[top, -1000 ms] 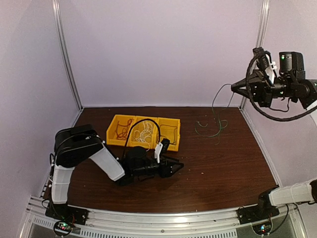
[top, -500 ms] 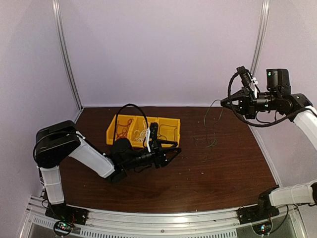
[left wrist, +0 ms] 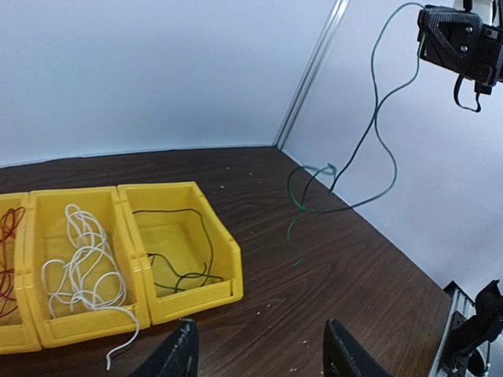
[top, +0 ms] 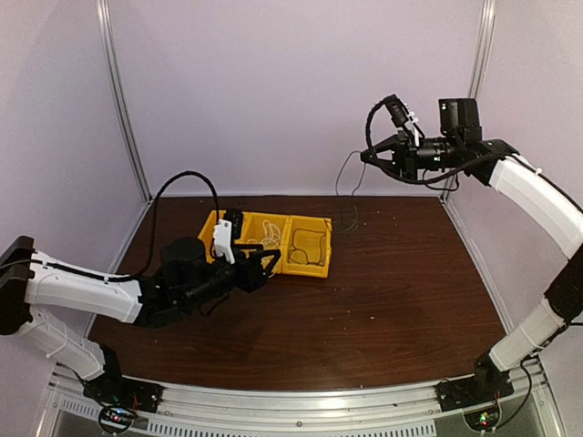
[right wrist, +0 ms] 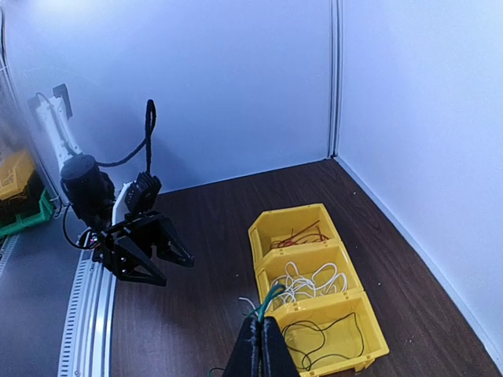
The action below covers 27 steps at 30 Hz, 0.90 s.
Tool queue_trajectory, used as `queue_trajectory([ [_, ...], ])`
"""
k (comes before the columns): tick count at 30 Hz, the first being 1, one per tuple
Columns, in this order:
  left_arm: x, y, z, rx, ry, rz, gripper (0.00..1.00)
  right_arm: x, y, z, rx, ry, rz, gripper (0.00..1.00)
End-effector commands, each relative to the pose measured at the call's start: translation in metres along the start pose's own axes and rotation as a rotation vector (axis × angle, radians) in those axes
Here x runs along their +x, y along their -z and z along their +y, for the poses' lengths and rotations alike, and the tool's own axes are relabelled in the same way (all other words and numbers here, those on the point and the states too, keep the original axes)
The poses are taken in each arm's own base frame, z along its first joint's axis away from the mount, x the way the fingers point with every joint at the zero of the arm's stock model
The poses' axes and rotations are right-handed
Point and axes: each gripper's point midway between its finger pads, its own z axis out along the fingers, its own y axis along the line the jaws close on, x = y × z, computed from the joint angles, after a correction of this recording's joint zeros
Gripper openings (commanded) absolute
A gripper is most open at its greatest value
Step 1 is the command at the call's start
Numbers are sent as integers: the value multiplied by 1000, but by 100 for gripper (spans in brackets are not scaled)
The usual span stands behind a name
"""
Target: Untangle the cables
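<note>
- Bin [top: 310, 270] on desk [top: 410, 300], far left of centre: red cable [left wrist: 6, 228], white cable [left wrist: 78, 267], dark cable [left wrist: 209, 243], one per slot.
- Green cable [left wrist: 372, 78] hangs from right claw [top: 364, 155], pinched on it, high at far right.
- Left claw [top: 260, 269] agape, raised in front of bin.

**Background, non-task items**

Dark wood-grain worktop [top: 401, 300] with a few pale specks on it. A yellow bin [top: 310, 270] sits on it toward the back, left of centre, with three compartments in a row. Plain pale walls [top: 291, 91] on three sides, metal posts [top: 123, 109] in the back corners. A ribbed metal rail [top: 301, 411] runs along the near edge.
</note>
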Motion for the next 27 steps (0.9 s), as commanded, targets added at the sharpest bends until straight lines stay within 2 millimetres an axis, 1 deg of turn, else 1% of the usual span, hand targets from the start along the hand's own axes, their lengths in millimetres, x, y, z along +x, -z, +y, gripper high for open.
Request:
queue_trajectory([
  [1,-6,37,42,-204,-53,-6,55,-27,-24,-17,-14,45,-67,0],
  [4,-15,52,51,-248,-59,-31,56,-26,-40,-28,-38,32,-69,0],
  [7,-20,63,56,-268,-60,-49,57,-22,-58,-40,-58,15,-67,0],
  [13,-17,71,68,-327,-64,-37,60,-9,-88,-63,-81,-19,-60,0],
  [16,-14,74,75,-357,-54,-29,63,3,-100,-78,-72,-35,-50,0],
  [18,-13,76,77,-360,-52,-29,63,15,-110,-88,-64,-47,-30,0],
  [21,-15,80,81,-369,-46,-38,64,45,-124,-106,-41,-63,25,0],
  [22,-15,81,81,-370,-45,-41,64,61,-130,-114,-28,-74,55,0],
  [24,-18,84,83,-378,-46,-46,65,85,-136,-122,-10,-74,107,0],
  [27,-21,88,88,-397,-53,-56,66,119,-142,-126,4,-51,192,0],
])
